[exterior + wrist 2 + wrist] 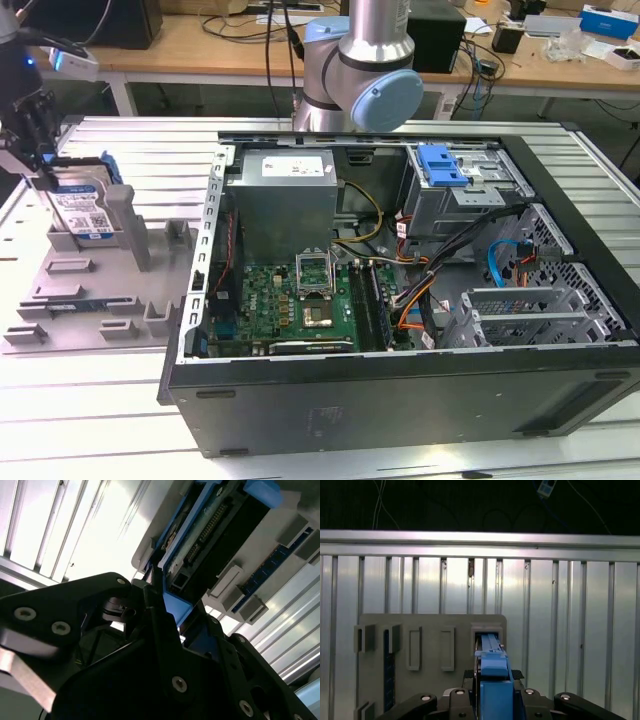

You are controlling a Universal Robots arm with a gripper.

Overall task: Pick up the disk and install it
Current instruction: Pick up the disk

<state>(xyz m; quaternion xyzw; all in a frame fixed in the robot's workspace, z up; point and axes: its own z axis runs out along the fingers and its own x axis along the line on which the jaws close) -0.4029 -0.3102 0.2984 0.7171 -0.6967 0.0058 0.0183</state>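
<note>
in the exterior view the pincer (40, 165) sits down on the top edge of the disk (82, 205). the disk stands on its edge in a slot of the grey holder (70, 290) directly under the pincer, on the ribbed metal table (100, 400). the open computer case (400, 390) lies well apart from the pincer, toward the exterior view's right. what i'd worry about from here is that the disk is tall and thin and caught only along its upper edge. if it comes up at a slant it could bind against the walls of the slot and drag the holder along, or swing in the grip. the blue plastic frame looks smooth too, so a shallow hold might let it slip. the case is crowded with cables (470, 245), which could snag a disk carried in low. in the second wrist view the dark fingers (157, 615) reach forward on either side of the blue frame, and the disk (210, 535) runs away from them with its connector edge showing; the near finger looks pressed against the frame. in the first wrist view the blue frame of the disk (490, 652) comes up right between the two fingers (468, 674), with no gap that i can see on either side, and the holder (430, 625) lies just beyond. my reading is that the pincer (493, 676) is clenched narrow on the disk, which looks seated in its slot, not lifted.
</note>
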